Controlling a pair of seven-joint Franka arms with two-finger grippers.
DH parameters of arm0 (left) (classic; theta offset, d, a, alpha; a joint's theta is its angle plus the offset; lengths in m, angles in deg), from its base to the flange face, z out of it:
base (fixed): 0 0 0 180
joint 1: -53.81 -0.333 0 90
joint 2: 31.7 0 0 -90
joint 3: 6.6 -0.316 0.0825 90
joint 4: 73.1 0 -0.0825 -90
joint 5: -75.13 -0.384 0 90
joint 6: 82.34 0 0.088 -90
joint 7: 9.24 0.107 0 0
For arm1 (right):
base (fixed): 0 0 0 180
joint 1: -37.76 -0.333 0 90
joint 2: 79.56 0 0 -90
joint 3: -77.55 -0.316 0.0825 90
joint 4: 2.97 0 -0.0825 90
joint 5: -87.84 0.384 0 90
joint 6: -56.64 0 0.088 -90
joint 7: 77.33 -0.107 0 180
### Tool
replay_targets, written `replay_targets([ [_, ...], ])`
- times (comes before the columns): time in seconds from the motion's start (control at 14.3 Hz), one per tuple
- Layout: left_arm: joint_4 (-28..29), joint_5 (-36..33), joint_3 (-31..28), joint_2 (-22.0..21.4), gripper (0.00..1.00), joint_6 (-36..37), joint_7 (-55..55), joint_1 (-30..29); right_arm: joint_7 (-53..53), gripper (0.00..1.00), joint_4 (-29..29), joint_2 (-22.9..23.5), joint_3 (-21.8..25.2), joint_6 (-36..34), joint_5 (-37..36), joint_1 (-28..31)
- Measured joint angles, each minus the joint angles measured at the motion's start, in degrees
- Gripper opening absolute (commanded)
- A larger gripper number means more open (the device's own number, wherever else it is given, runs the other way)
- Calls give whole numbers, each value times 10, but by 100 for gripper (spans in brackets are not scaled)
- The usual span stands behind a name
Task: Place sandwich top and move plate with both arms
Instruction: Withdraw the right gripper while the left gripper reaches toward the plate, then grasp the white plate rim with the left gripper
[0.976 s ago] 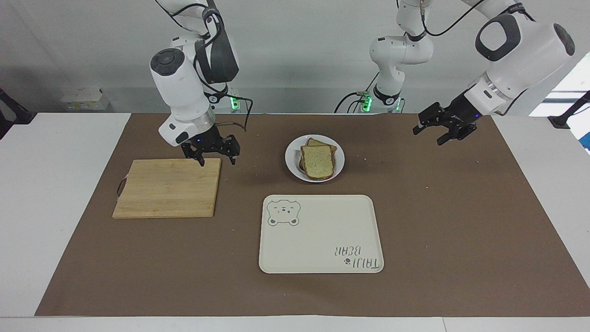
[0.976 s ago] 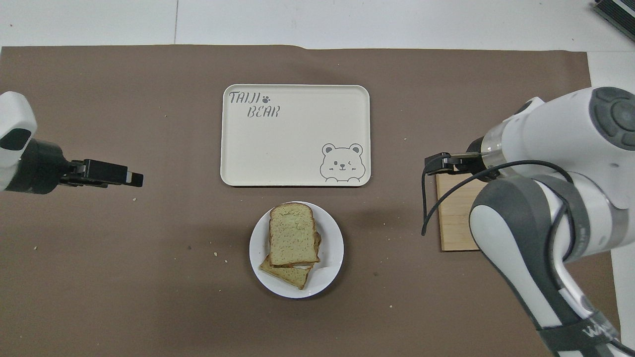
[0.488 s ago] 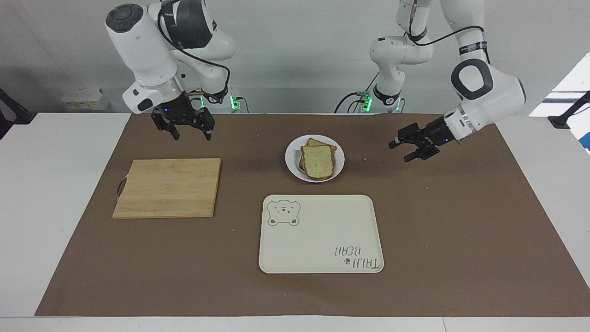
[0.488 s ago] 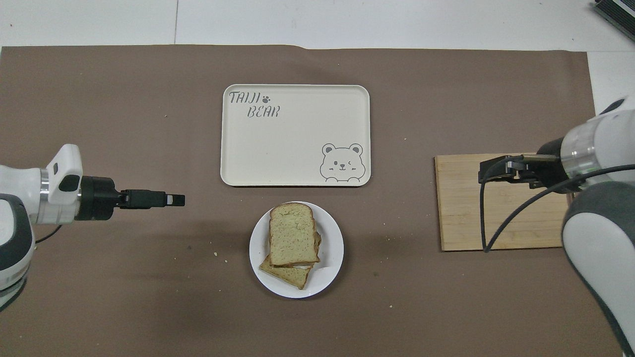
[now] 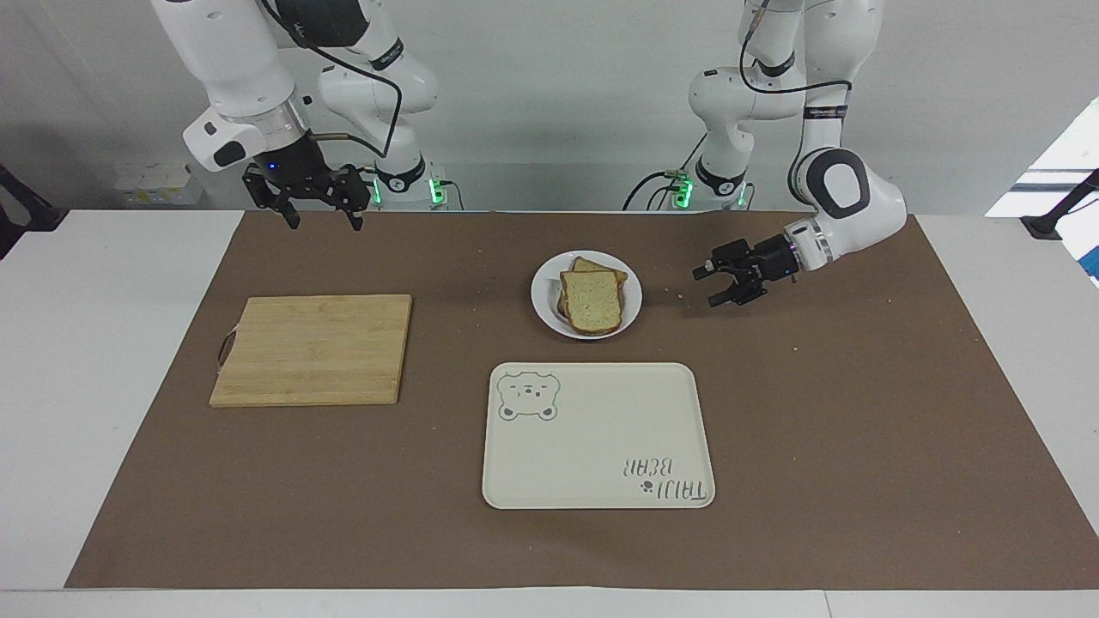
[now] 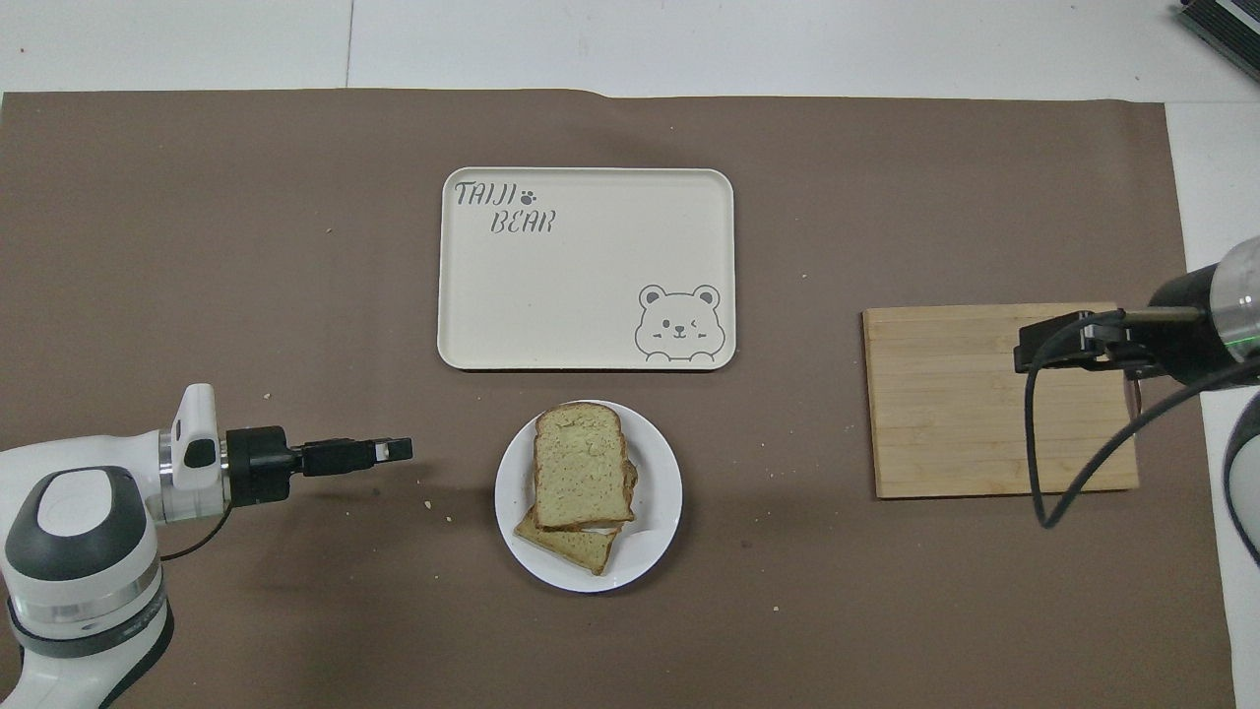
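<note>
1. Brown paper mat [image 5: 859,412] covers table; all items sit on it.
2. Sandwich top [image 5: 592,302] = uppermost slice of stack on plate [image 5: 630,296], pale speckled, brown crust. Lies askew over the slice(s) under it; lower crust corner pokes out at the robots' side.
3. Left gripper [image 5: 723,285]: low over bare mat, just beside plate, toward left arm's end of table. Points sideways at plate rim, apart from it, no contact. Fingers apart, holding nothing.
4. Overhead view agrees: left gripper [image 6: 379,451] level w/ plate [image 6: 658,522], clear strip of mat between tip and rim. Sandwich top [image 6: 581,465] in line w/ tip.
5. Right gripper [image 5: 314,209]: raised, over the mat's robot-side edge, by cutting board [image 5: 313,348]. Well apart from plate and bread. Fingers point down, spread open, empty.
6. Overhead: right gripper [image 6: 1068,344] overlaps cutting board [image 6: 965,404] — it's up in the air, no touch.
7. Tray [image 5: 597,435], cream, bear drawing + "TAIJI BEAR" lettering: just beside plate, farther from robots, not touching it. Nothing on it.
8. Counts: plates 1; trays 1; cutting boards 1; grippers 2; bread slices at least 2 visible, can't tell if more in stack.
9. Scattered crumbs on mat near plate, a few under left gripper.
</note>
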Motion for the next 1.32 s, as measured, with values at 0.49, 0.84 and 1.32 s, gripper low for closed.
replay_targets([
  [0.49,72,207,6,57,70,-5,202,69,88,100,-14,-5,-1,-33,-38,25],
  [0.84,77,242,6,61,65,-5,211,76,91,100,-40,-5,-1,-71,-39,25],
  [1.32,88,269,7,66,50,-7,211,104,95,100,-42,-5,-1,-71,-39,27],
])
